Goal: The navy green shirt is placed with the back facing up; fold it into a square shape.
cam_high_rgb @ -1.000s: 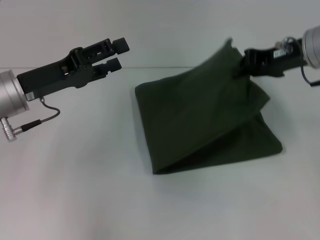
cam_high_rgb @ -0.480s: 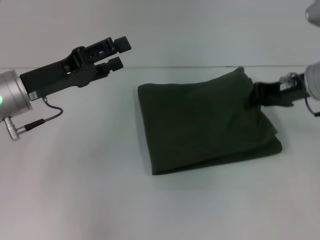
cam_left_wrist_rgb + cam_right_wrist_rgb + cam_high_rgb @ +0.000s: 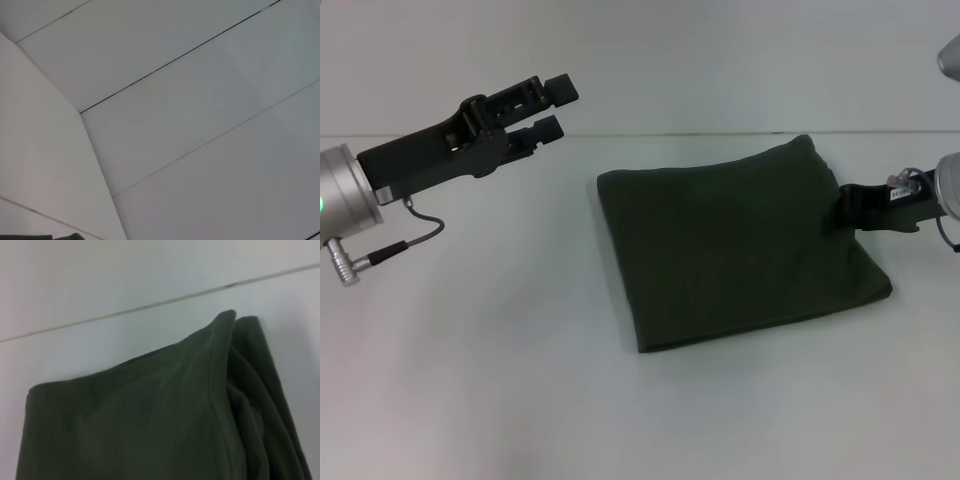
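Head view had the navy green shirt (image 3: 740,245) lying flat on the white table (image 3: 520,380), already folded into a roughly square, slightly skewed pad of soft matte fabric with rounded corners and a thicker folded edge along the near side. The right gripper (image 3: 847,205) was down low at the shirt's right edge, its black tip touching the cloth about halfway along that side; honestly couldn't tell if its fingers were pinching the fabric or spread, since the tip ran into the dark cloth. The left gripper (image 3: 556,106) hung up in the air well apart from the shirt, which sat off to its right and lower, and its two blocky black fingers (image 3: 560,87) were spread with a clear gap and nothing between them. Right wrist view looked straight onto the shirt (image 3: 150,415) just below that gripper: stacked layers, a rolled seam ridge running to one corner, soft creases bunched beside it. Left wrist view was mostly pale panelled wall (image 3: 200,100) with thin dark seams.
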You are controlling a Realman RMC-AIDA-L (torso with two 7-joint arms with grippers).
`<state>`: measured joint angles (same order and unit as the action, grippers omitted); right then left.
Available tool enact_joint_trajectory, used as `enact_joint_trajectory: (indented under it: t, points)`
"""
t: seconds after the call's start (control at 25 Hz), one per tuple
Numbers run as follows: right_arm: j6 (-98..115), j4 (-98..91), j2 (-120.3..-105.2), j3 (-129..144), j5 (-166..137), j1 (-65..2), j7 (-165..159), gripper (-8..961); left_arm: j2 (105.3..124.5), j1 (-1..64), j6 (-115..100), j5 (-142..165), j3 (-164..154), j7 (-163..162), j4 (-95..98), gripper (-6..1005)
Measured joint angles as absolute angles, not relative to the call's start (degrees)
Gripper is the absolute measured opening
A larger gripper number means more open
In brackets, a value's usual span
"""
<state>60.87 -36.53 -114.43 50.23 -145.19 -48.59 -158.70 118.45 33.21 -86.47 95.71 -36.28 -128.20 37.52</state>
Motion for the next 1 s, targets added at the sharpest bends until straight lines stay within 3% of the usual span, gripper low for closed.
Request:
enact_joint_trajectory:
  t: [0.36,0.56,0.8,1.0]
  points:
    - [60.2,-36.5,-113.32,50.0,-147.0,-48.4,-160.5,127,118.56,33.0,-86.6,94.8,-36.2,-127.6,37.1,842]
    - [59.1,-35.2,-111.72,49.6,-148.9,-48.6,-162.0,333,118.56,33.2,-86.8,94.6,-36.2,-127.6,37.0,842]
    - [64.2,-42.3,-111.77,46.9,-141.5,-46.8,-161.1,348,118.57,32.6,-87.2,92.7,-36.2,-127.5,37.1,843]
    - [63.3,-37.8,-112.35,47.1,-135.7,-48.5,-158.3,349,118.57,32.4,-87.2,92.5,-36.2,-127.5,37.0,843]
